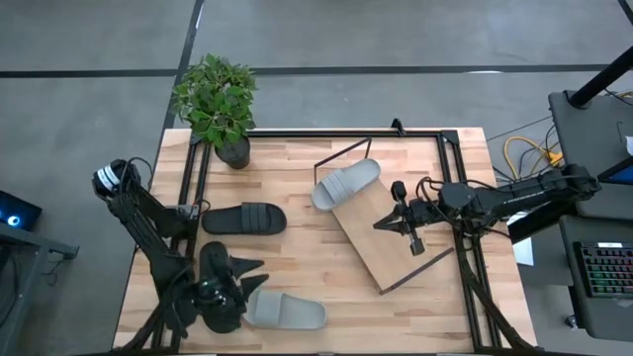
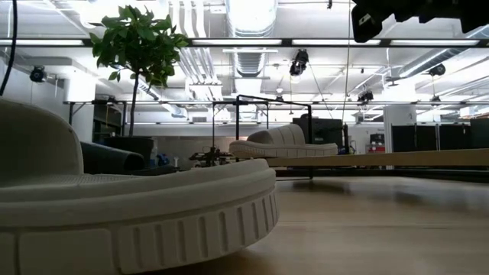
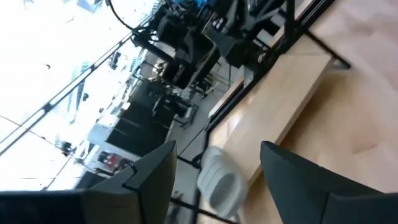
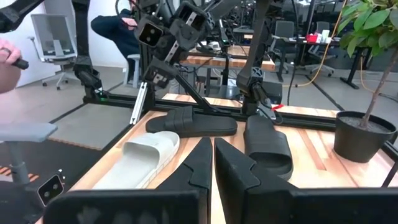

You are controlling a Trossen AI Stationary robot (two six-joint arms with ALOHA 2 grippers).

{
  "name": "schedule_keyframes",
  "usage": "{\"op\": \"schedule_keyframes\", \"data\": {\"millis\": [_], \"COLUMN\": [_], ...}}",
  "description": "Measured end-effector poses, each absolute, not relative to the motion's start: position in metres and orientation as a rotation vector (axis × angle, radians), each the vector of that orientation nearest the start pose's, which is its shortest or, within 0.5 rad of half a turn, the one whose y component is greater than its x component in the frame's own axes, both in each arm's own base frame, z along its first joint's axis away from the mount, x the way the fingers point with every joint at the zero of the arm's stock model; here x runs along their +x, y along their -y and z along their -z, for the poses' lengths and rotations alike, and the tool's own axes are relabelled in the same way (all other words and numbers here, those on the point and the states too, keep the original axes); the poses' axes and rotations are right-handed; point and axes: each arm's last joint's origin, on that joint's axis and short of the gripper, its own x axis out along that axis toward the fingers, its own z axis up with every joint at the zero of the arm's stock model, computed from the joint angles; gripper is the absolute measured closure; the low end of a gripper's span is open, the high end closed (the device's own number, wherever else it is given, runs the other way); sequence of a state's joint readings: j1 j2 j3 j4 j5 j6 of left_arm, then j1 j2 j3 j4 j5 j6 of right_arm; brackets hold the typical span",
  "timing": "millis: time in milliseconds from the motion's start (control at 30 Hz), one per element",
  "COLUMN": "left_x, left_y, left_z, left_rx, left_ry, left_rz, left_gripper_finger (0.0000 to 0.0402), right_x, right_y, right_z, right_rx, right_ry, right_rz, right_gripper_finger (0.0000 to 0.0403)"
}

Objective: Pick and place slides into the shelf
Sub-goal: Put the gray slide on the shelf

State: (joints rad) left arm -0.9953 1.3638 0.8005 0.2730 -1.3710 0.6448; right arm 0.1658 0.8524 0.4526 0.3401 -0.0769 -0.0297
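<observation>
One grey slide [image 1: 346,185] lies sole down on the far end of the slanted shelf [image 1: 396,252]; the low view shows that slide [image 2: 286,143] too. The other grey slide [image 1: 285,311] lies near the table's near edge and fills the low view's foreground [image 2: 130,206]. One black slide [image 1: 244,219] lies left of centre. The second black slide [image 4: 193,121] lies below my left arm, which mostly hides it from above. My left gripper [image 1: 249,275] is open in the air above that black slide [image 3: 217,149]. My right gripper [image 1: 388,224] is shut above the shelf [image 4: 213,146].
A potted plant [image 1: 220,109] stands at the table's far left corner. A black rod frame [image 1: 341,153] rises at the shelf's far end. Black rails [image 1: 465,227] run along the table's sides. Bare wood lies between the black slide and the shelf. A person [image 4: 118,25] sits beyond the table.
</observation>
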Motion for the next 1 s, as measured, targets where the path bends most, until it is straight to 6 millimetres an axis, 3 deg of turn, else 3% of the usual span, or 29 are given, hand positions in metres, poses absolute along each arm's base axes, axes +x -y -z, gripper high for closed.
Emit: {"op": "schedule_keyframes", "data": {"millis": [133,333,600,833,1000], "left_x": [0.176,0.175,0.167,0.158,0.157], "left_y": [0.221,0.226,0.218,0.206,0.205], "left_z": [-0.26,-0.251,-0.223,-0.218,-0.22], "left_rx": [0.811,0.607,0.24,-0.333,-0.665], "left_ry": [-0.21,-0.192,-0.417,-0.648,-0.666], "left_rz": [-0.316,-0.131,0.017,-0.037,-0.121], "left_gripper_finger": [0.0185,0.0185,0.0185,0.0185,0.0185], "right_x": [0.189,0.189,0.189,0.189,0.189], "right_y": [-0.034,-0.034,-0.034,-0.034,-0.034], "right_z": [-0.256,-0.256,-0.254,-0.254,-0.254], "right_rx": [-0.029,-0.029,-0.03,-0.03,-0.038], "right_ry": [-0.057,-0.062,-0.073,-0.073,-0.072], "right_rz": [-0.243,-0.243,-0.243,-0.243,-0.243], "right_gripper_finger": [0.0394,0.0394,0.0394,0.0394,0.0394]}}
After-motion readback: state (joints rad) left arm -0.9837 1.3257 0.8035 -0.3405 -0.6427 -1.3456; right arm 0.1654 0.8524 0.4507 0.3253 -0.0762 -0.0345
